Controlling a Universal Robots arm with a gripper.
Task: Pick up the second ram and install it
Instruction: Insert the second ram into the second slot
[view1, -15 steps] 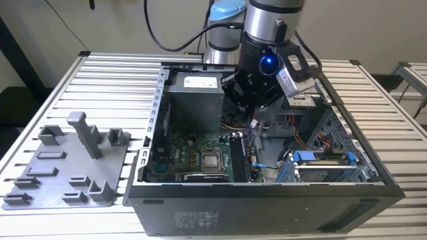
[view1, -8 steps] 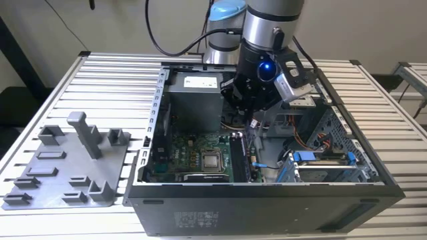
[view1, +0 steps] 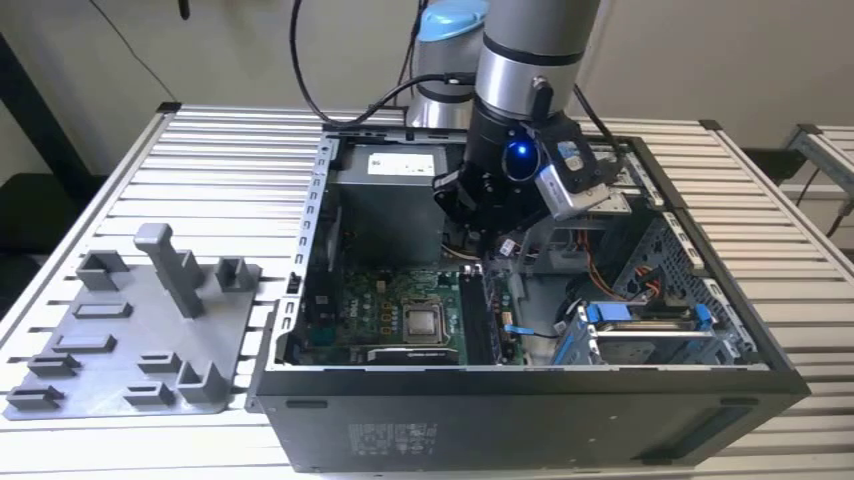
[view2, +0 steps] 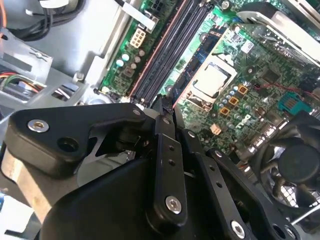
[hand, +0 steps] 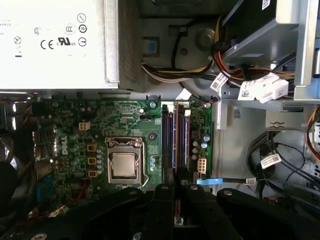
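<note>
gripper (view1: 497, 240) inside the open case (view1: 310, 260), above the slots (hand: 175, 140) just beside the cpu (hand: 123, 165). fingers (view2: 165, 150) pinched narrow on the ram (hand: 176, 176), a thin dark board held edge-on over the slots.

Inside the open computer case (view1: 534, 385) the gripper (view1: 489, 243) hangs over the memory slots (hand: 174, 142), hemmed by the power supply (hand: 55, 45) on one side and a drive cage (view1: 641, 330) (cables (hand: 175, 70) crowd behind). The motherboard (hand: 75, 145) lies partly covered.
</note>
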